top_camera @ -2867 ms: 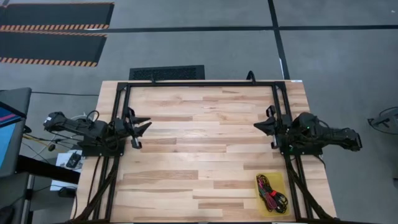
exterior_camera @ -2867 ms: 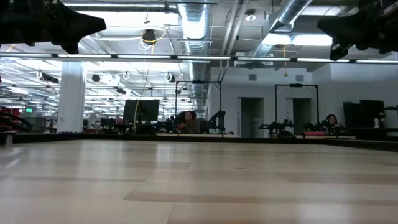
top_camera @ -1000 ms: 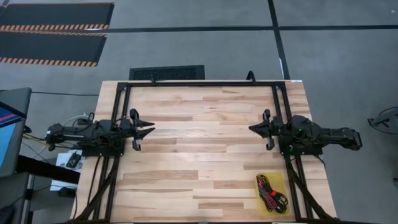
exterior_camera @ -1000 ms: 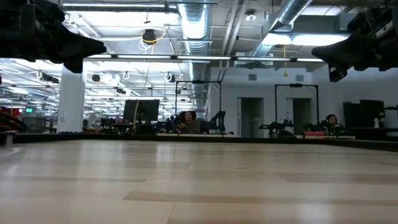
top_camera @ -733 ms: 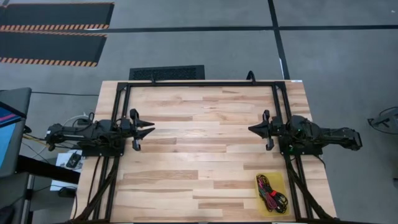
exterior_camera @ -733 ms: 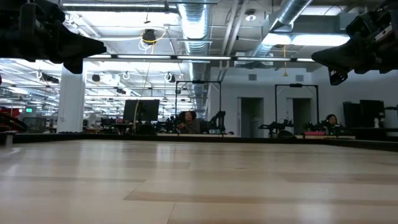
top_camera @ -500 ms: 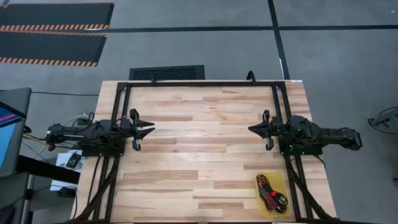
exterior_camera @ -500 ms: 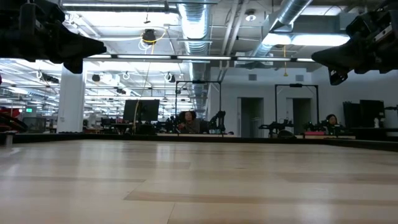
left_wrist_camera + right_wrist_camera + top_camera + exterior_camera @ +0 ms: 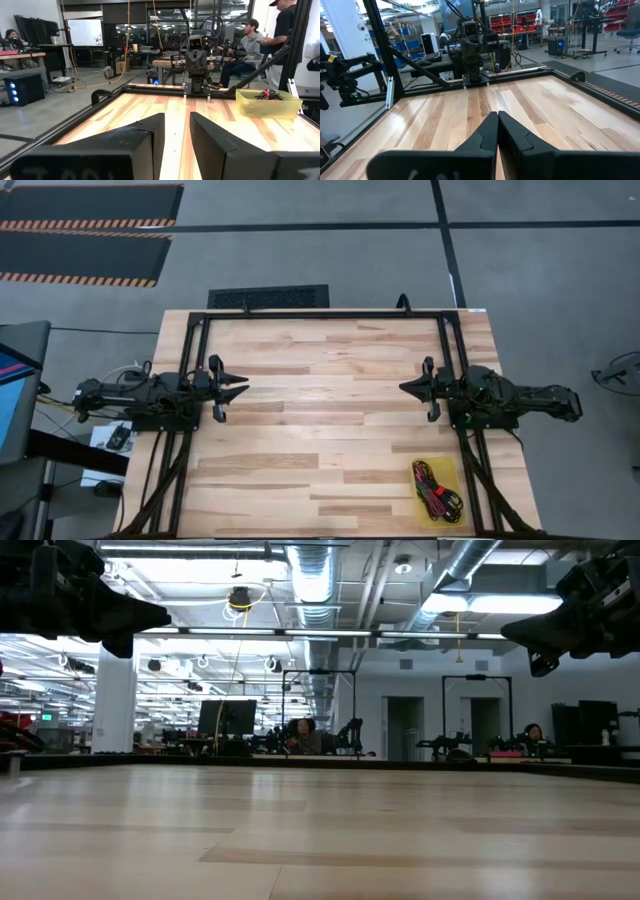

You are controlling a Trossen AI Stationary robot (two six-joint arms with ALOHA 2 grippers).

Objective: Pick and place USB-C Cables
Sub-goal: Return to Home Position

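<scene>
Start at the near edge of the table (image 9: 320,480). The yellow tray (image 9: 459,468) sits in the corner on the right arm's side. The USB-C Cables (image 9: 434,490) lie inside it in one tangled heap of black, red and pink. You cannot count them in that heap, but no cable shows on the bare wood.

Go farther in and you find both arms about halfway up the table, one at each side, pointing at each other. Both hang above the wood and touch nothing. The left gripper (image 9: 240,385) has its jaws a little apart, with nothing between them. The right gripper (image 9: 405,387) has its jaws pressed together, and it holds nothing either.

A few seconds ago both arms were higher up. They have since come down a bit. For the last second neither has moved at all — so I think they are home and resting. That would mean your job is done.

At the far edge stands the black frame (image 9: 320,314). Beyond it is the big room, where people (image 9: 300,735) sit at desks.
</scene>
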